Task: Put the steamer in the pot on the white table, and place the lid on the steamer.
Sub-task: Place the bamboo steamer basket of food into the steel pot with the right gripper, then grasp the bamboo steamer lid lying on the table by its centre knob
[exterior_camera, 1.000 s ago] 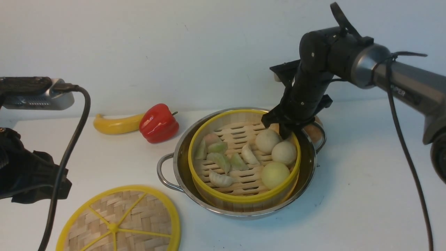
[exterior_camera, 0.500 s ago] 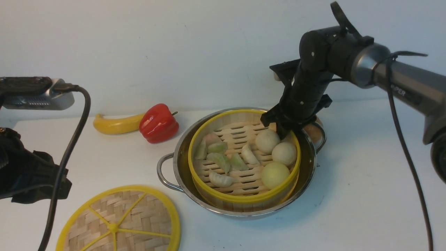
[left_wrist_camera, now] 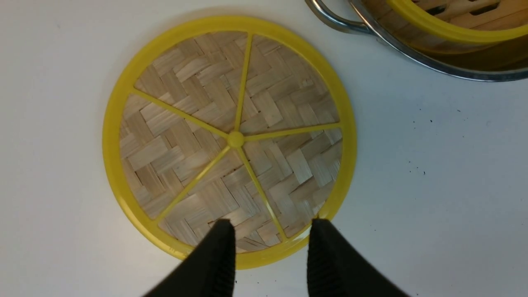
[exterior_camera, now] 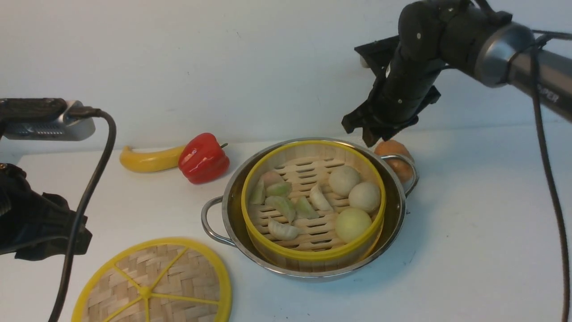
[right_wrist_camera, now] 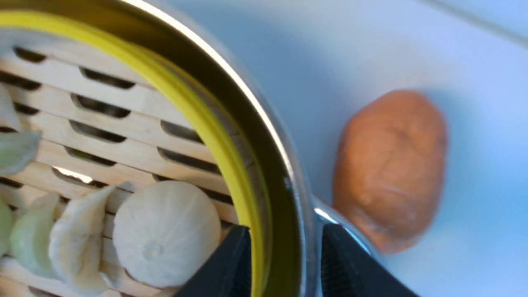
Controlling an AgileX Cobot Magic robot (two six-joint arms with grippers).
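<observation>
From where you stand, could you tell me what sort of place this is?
Probably a mock kitchen in a lab: a plain white table carrying a steel pot, a bamboo steamer and a red pepper.

A lab bench is suggested by the plain white table (exterior_camera: 469, 232), blank wall (exterior_camera: 223, 58) and a staged pepper (exterior_camera: 203, 157) and banana (exterior_camera: 147, 161) (at ten o'clock of the pot (exterior_camera: 395, 214)).

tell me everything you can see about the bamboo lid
The lid is a flat round disc of woven bamboo strips, with a thick glossy yellow rim and five yellow spokes meeting at a small hub. It lies flat on the white table, front left, beside the pot but apart from it. The left claw hovers open over its edge; no grip shows.
</observation>
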